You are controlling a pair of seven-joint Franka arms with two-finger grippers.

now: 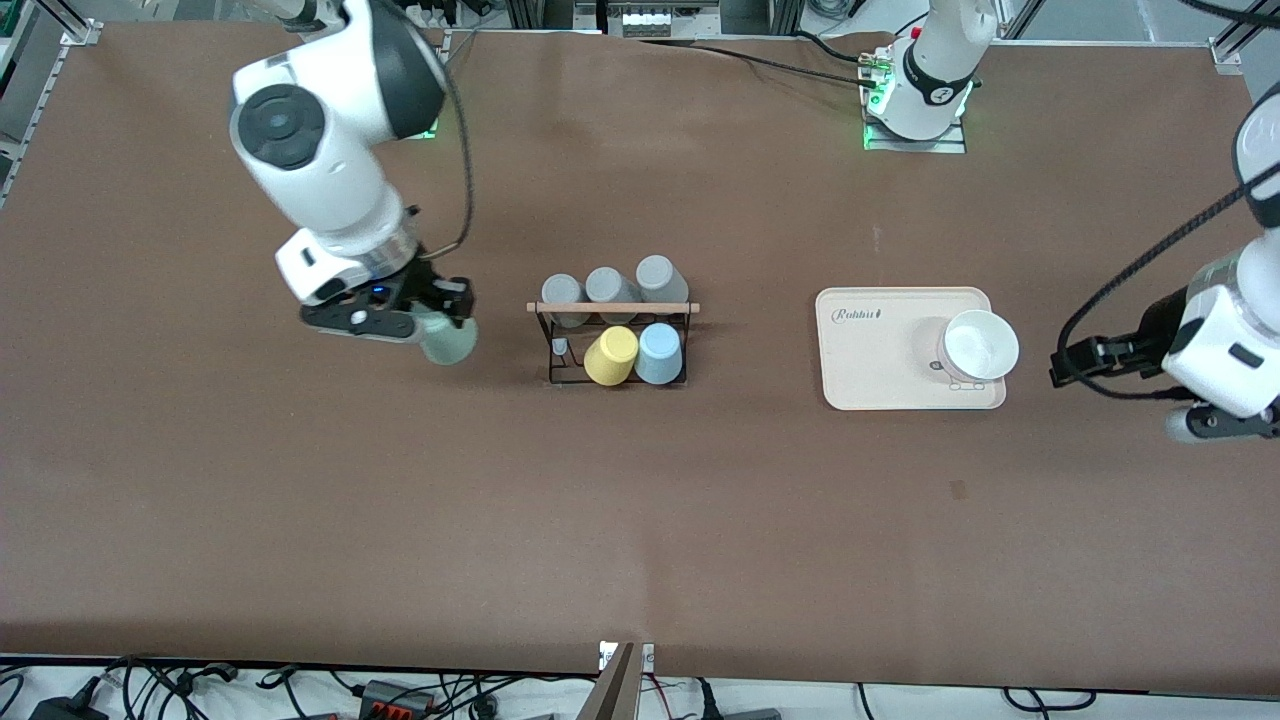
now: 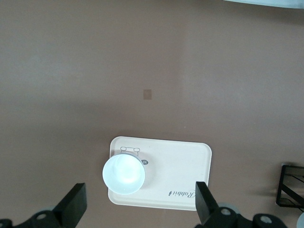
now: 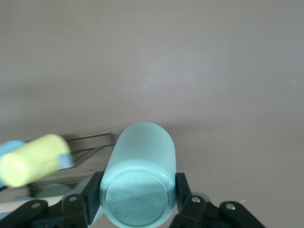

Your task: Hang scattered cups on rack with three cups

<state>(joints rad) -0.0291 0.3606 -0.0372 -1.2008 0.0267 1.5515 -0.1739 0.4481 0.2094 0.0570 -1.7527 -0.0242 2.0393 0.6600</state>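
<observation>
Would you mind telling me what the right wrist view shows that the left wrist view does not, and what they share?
Only the right wrist view shows the right gripper shut on the mint green cup, with the yellow cup on the rack beside it. Only the left wrist view shows the open left gripper over the beige tray holding a white cup. Both show the brown table and part of the black wire rack.

A high camera looks down over the whole worktop (image 1: 640, 520), each wrist camera looks down closely, and the front and left wrist views share the beige tray (image 1: 870, 370) (image 2: 185, 164).
</observation>
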